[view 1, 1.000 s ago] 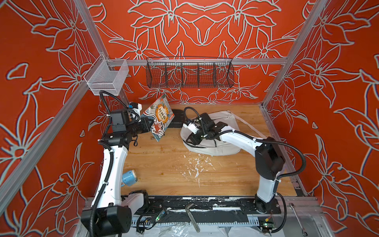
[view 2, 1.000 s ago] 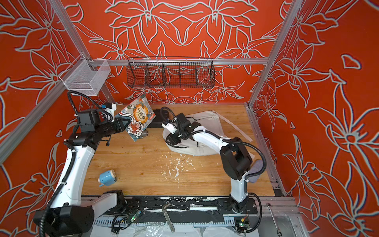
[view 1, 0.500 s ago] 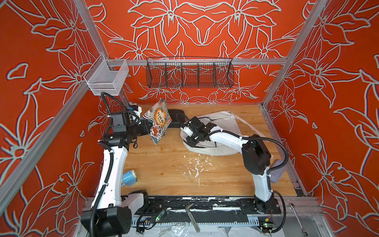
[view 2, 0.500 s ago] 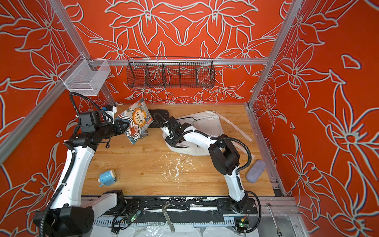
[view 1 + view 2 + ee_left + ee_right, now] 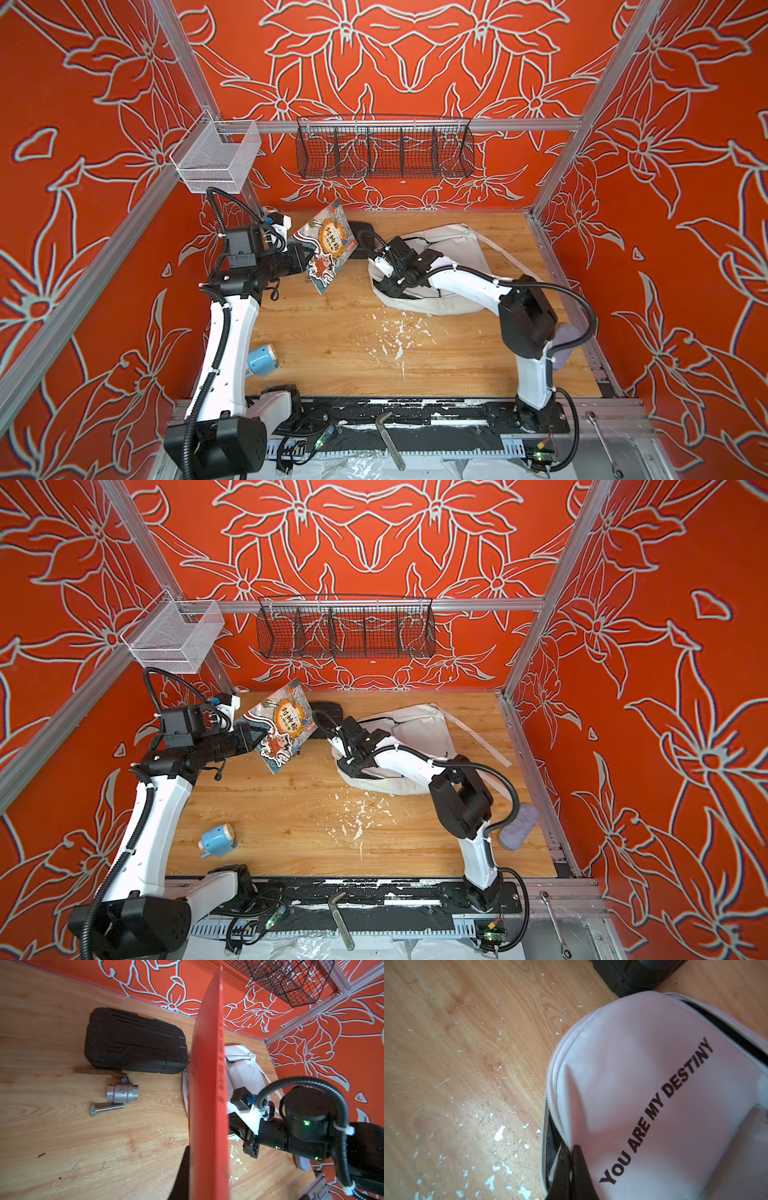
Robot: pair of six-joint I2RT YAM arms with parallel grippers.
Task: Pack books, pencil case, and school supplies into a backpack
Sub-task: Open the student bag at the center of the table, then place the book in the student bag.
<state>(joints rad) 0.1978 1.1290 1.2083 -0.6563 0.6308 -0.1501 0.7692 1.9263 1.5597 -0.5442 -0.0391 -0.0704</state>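
Note:
A blue book (image 5: 328,245) with an orange cartoon figure hangs tilted above the table's back left, and my left gripper (image 5: 305,259) is shut on its lower edge. In the left wrist view the book (image 5: 207,1084) shows edge-on and red. The white backpack (image 5: 457,249) lies at the back right, its "YOU ARE MY DESTINY" print (image 5: 658,1109) facing up. My right gripper (image 5: 571,1151) is shut on the flap edge at the backpack's open zip. The light-blue pencil sharpener (image 5: 217,839) lies front left. The lilac pencil case (image 5: 517,827) rests by the right edge, behind the right arm.
A black hard case (image 5: 133,1041), a metal valve (image 5: 121,1092) and a bolt (image 5: 106,1108) lie at the back, under the book. White flakes (image 5: 395,336) litter the table's middle. A black wire basket (image 5: 384,151) and a white mesh bin (image 5: 216,158) hang on the walls.
My right gripper's jaws have closed on the backpack's flap edge, and that arm's elbow has swung left and then back right. The left gripper still holds the book, slightly shifted.

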